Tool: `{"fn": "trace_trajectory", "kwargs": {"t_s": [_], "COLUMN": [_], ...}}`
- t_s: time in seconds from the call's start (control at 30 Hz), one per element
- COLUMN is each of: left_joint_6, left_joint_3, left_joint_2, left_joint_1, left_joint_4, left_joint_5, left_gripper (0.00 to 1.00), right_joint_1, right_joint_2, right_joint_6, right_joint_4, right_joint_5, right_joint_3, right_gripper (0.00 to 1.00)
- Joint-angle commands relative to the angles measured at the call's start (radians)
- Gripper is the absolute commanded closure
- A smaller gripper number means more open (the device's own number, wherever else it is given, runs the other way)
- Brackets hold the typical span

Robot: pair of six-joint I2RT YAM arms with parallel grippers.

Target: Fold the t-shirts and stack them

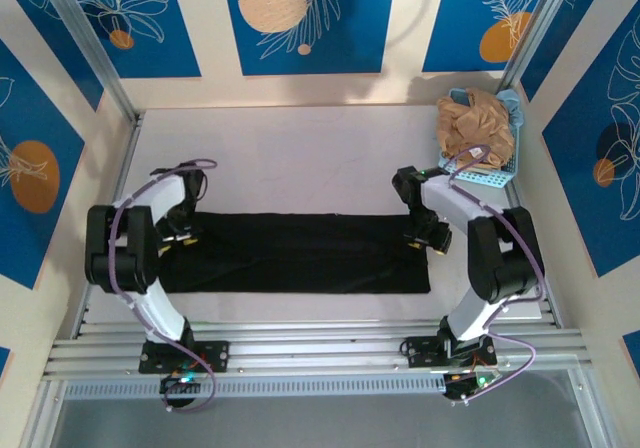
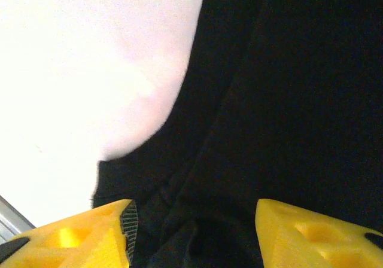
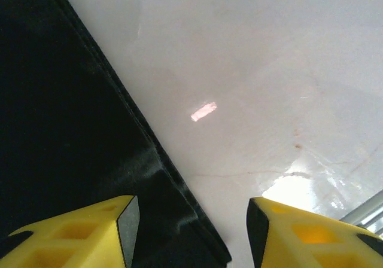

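Left gripper (image 2: 194, 226) (jaws apart) low over t-shirt (image 2: 287, 100)

The top view is bright and even. From the left wrist, the worktop (image 2: 72, 70) glows white and fuzzy. From the right wrist, a small shiny spot sits on it; the black t-shirt (image 3: 48, 112) looks very dark.

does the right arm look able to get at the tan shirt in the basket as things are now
Probably yes: the tan shirt lies heaped on top of the blue basket, just beyond the right arm's jaws, which stand open and empty, with nothing in between.
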Motion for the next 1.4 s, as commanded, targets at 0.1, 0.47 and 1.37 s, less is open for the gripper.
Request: {"fn": "trace_trajectory", "kwargs": {"t_s": [0.1,0.47,1.37], "left_joint_6": [-0.119,-0.459,-0.298], "left_joint_3": [0.020,-0.235,-0.158], "left_joint_2": [-0.252,-0.298,-0.059], "left_joint_1": [-0.009,-0.018,0.142], "left_joint_4": [-0.142,0.047,0.086], "left_joint_5": [0.137,0.474,0.442], "left_gripper": [0.46,0.66,0.60], "right_joint_1": [0.015,0.037,-0.108], "right_joint_2": [-0.106,-0.005,0.372], "right_joint_6": [-0.032,-0.138,-0.118], "right_joint_4": [0.025,0.138,0.068], "right_joint_5": [-0.003,-0.135,-0.207], "right_joint_3": [0.053,0.083,0.276], "right_gripper": [0.48,0.66,0.82]}}
